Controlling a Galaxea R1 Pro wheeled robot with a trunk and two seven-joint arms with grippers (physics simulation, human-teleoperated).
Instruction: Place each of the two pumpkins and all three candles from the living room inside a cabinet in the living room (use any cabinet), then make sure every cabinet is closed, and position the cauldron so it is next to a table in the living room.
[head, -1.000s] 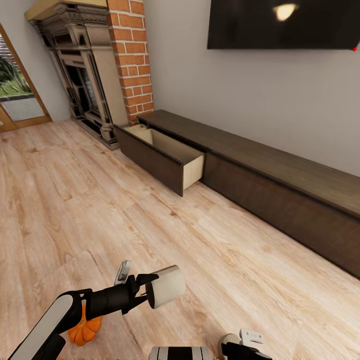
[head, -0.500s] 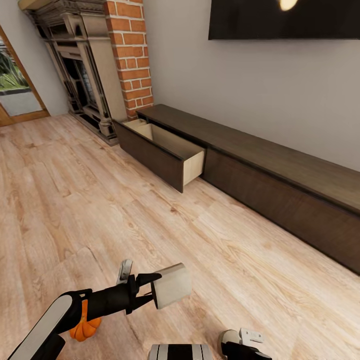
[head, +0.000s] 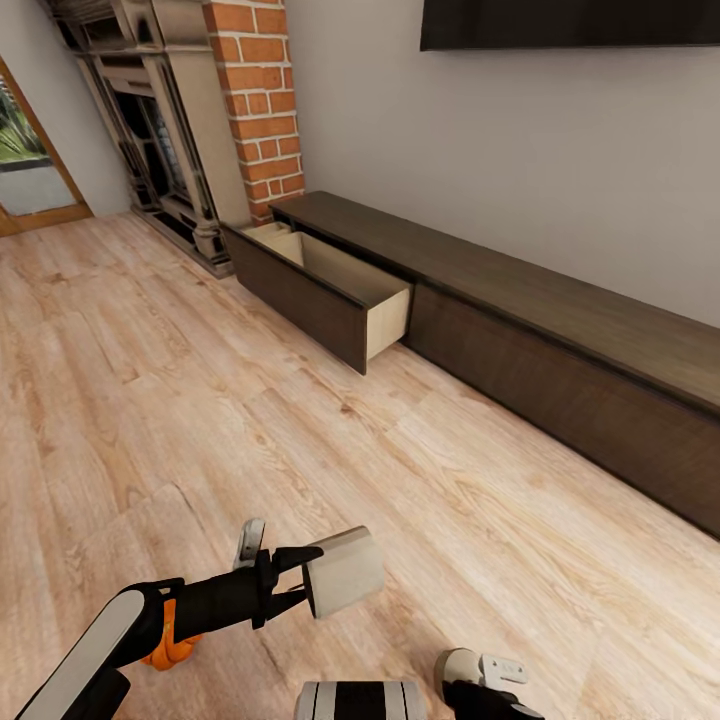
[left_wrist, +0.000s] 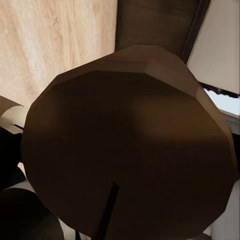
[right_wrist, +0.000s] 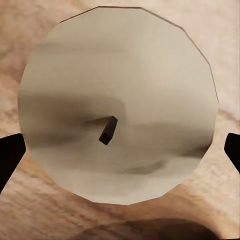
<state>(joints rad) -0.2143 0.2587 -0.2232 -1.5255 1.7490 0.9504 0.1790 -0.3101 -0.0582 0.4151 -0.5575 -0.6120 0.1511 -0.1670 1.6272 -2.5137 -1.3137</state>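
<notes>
A stubby candle (head: 343, 571) with grey side and paler end is carried low over the wood floor, lying sideways. A second candle's (right_wrist: 117, 102) cream round top with a short dark wick faces the right wrist camera. A small orange pumpkin (head: 172, 640) peeks out behind the left arm. The long dark-brown cabinet (head: 560, 360) stands against the wall, its left drawer (head: 325, 285) pulled open, pale inside
</notes>
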